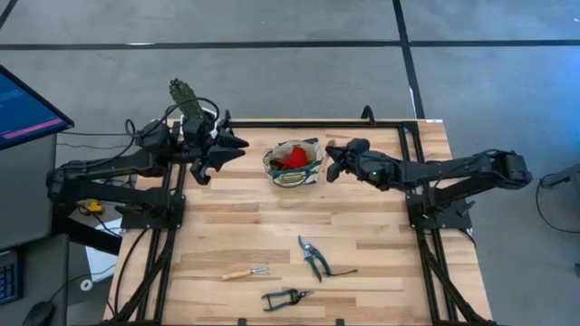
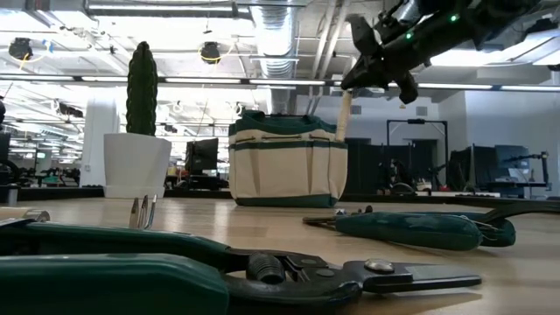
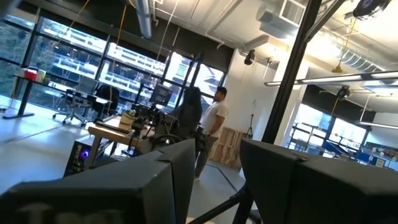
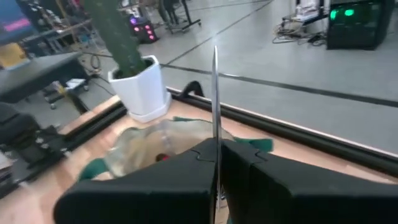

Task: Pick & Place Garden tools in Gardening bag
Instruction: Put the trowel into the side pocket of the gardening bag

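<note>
**Ana:** While the gardening bag (image 1: 293,165) sits at the far middle of the tabletop (image 1: 362,244) with something red already inside, what is going into it now?

**Ben:** A wooden-handled tool (image 2: 344,115), by my reading. The right gripper (image 1: 332,161) hangs just beside the bag's right edge, clamped tight on a thin metal blade (image 4: 215,93) that stands up between its fingers in the right wrist view. In the low view the pale handle hangs down from that gripper, and its lower end is level with the bag's rim.

**Ana:** So which step is this?

**Ben:** The placing step for that tool, I judge. It is raised and next to the opening, not yet inside. The next move calls for shifting it over the mouth, lowering the handle clear of the rim and green straps, then letting go.

**Ana:** And the left arm?

**Ben:** The left gripper (image 1: 217,149) waits at the far left edge of the tabletop, near the potted cactus (image 1: 181,93). Its fingers stand partly apart with nothing between them.

**Ana:** What is left outside the bag?

**Ben:** Three tools lie on the near half, well apart from the bag: green-handled pruning shears (image 1: 313,257), a small wooden-handled rake (image 1: 246,273) and a second pair of green-handled shears (image 1: 283,298) nearest the front edge. Each would need its own pick afterwards.
</note>
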Available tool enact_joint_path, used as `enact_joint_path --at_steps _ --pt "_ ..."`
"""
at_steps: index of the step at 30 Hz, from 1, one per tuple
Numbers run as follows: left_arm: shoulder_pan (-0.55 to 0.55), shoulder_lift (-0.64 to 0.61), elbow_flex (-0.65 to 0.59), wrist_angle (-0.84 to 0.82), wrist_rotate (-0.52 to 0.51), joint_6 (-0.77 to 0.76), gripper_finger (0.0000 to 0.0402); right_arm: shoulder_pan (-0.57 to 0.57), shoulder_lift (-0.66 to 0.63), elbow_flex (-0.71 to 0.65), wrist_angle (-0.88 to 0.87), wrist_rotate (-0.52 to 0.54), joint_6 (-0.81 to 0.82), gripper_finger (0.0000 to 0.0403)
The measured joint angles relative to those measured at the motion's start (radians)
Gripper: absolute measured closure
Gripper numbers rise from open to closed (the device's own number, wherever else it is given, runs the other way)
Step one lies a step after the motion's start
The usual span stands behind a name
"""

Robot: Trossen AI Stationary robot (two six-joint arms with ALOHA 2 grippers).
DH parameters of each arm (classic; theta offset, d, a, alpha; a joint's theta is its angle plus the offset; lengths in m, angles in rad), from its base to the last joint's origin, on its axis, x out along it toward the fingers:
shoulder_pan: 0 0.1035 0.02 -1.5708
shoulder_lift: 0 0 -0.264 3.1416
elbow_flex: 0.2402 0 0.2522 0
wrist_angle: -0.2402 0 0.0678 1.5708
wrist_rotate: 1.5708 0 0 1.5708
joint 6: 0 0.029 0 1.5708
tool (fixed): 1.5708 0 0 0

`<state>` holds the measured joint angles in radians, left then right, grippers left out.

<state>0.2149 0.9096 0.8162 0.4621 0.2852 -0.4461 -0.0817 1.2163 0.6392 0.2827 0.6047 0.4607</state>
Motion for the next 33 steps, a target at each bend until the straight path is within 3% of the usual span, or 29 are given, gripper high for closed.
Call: enact_joint_path --at_steps 13,22,33 --pt "0.000 0.000 0.000 -0.021 0.000 0.000 0.0284 -0.038 0.037 0.000 0.022 0.054 -0.052 0.0403" --pt "0.000 0.000 0.000 -0.027 0.000 0.000 0.0284 -0.039 0.169 0.000 0.245 0.050 -0.073 0.0403" --pt "0.000 0.000 0.001 -0.035 0.000 0.000 0.0284 -0.039 0.230 0.000 0.156 0.021 -0.070 0.0403"
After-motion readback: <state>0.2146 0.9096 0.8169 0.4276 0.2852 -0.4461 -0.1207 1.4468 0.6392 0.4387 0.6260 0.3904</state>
